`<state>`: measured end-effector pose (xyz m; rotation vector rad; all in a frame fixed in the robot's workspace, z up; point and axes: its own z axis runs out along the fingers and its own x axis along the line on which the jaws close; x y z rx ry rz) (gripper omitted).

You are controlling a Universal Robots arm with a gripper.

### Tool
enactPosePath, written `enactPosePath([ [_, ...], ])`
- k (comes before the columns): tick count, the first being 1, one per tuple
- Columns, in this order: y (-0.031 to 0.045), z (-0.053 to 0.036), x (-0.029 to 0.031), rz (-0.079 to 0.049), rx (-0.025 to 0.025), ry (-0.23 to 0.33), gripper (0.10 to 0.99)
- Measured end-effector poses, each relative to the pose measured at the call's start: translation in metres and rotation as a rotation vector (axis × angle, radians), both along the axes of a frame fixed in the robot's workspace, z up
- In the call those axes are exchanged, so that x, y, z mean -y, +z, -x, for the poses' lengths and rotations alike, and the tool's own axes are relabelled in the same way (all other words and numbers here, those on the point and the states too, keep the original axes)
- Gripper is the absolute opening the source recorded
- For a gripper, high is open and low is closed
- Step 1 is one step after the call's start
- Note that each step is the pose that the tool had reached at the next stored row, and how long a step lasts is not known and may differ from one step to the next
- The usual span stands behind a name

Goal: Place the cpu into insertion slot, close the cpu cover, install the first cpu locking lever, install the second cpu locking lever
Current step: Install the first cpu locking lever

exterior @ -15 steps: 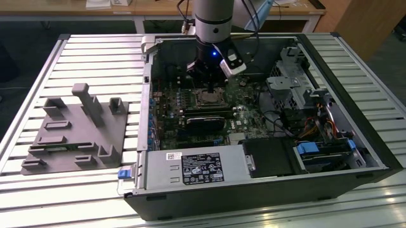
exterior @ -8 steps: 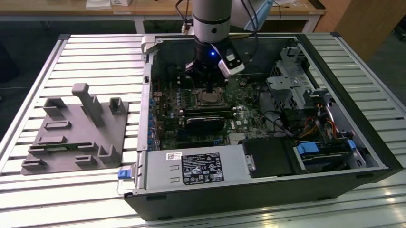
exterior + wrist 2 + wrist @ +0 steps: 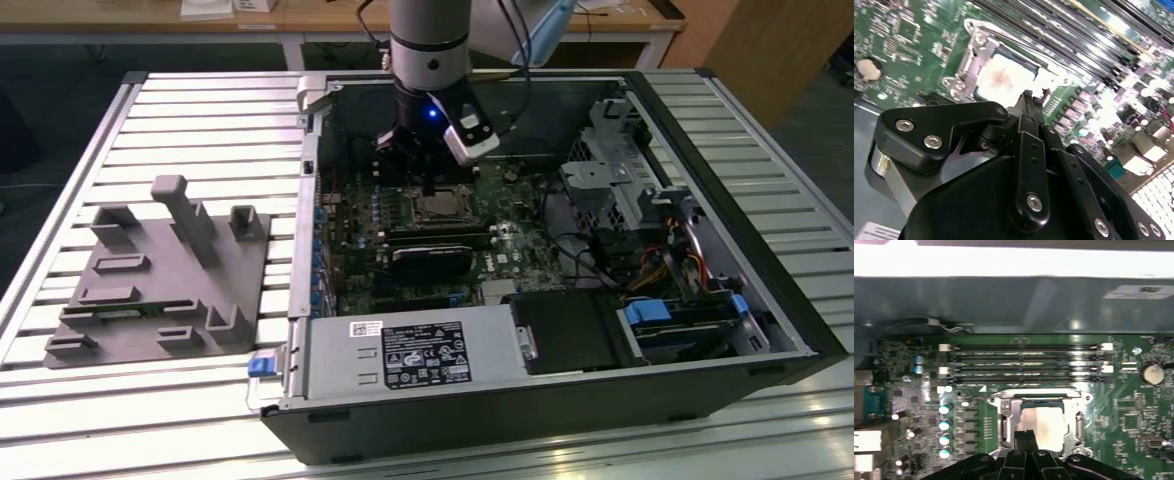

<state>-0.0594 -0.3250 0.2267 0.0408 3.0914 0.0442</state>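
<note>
The cpu lies flat in the insertion slot on the green board, its silvery top showing. The cpu cover is down around it, its metal frame bordering the chip on all sides. A thin lever rod runs along the frame's side nearest the memory slots. My gripper is shut with nothing between its black fingers. Its tips hover just over the chip's edge, and in the exterior view the gripper hangs directly above the socket.
Several long memory slots lie beside the socket, and a row of capacitors stands on another side. The grey case wall, a power supply and a drive cage hem in the board. A grey fixture sits on the slatted table.
</note>
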Motion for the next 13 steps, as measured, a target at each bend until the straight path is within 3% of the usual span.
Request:
enactPosePath([
  [13,0.0000,0.0357,0.0000,-0.001,0.0001,-0.001,0.106],
])
